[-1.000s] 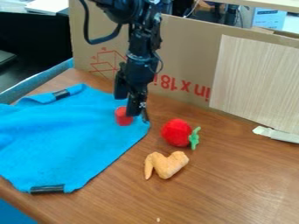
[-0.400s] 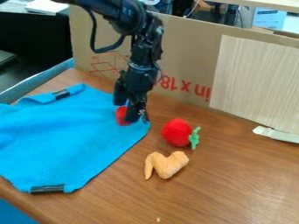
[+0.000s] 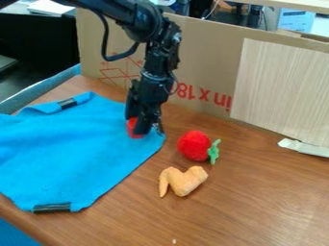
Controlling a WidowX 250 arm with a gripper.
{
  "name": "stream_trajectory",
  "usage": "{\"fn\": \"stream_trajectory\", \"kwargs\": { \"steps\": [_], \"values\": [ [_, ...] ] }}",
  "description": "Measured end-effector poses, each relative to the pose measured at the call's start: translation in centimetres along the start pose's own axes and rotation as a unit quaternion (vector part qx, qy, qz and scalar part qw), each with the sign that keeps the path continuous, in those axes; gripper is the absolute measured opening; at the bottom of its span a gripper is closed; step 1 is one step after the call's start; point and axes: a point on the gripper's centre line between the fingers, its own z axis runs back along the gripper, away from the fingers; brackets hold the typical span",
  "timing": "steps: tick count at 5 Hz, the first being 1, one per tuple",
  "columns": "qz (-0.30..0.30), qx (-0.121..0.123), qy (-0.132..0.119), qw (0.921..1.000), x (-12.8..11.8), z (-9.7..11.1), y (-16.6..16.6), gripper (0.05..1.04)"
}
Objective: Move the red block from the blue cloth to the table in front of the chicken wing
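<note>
Two dark tips of my black gripper (image 3: 137,126) sit low over the right-hand corner of the blue cloth (image 3: 83,149), as I view it, right at a small red object (image 3: 131,127) that rests on that same corner. The gripper partly hides the object, so I cannot tell whether my claw is clenched on it or merely around it. From beyond the cloth, the black arm (image 3: 154,72) comes in at the top, with its cable (image 3: 107,50) looping out beside it.

Just off that corner of the cloth, on the bare wooden table (image 3: 257,206), lies a round red toy with a green stem (image 3: 194,145). Nearer me than the red toy, also off the cloth's right side, is an orange-tan toy chicken wing (image 3: 183,181) (it looks rather plump from where I watch). The cloth itself has one black strip (image 3: 52,208) at its near edge and another (image 3: 67,103) at its far edge. Behind the cloth stands a cardboard sheet (image 3: 206,57) with red print, and well to the cloth's right a pale wood-grain panel (image 3: 283,86) covers part of it. A whitish strip (image 3: 304,147) lies by the panel's foot.
</note>
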Motion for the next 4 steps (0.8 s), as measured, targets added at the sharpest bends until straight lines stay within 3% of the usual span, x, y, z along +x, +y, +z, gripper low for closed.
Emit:
{"fn": "stream_trajectory", "kwargs": {
  "steps": [2, 3, 4],
  "values": [
    [-0.009, -0.009, -0.010, 0.9999, -0.7, 0.7, -1.2, 0.617],
    [-0.010, -0.014, -0.046, 0.9988, -1.9, 4.2, -2.2, 0.617],
    [-0.040, 0.000, -0.069, 0.9968, -3.2, 6.0, -4.9, 0.617]
  ]
}}
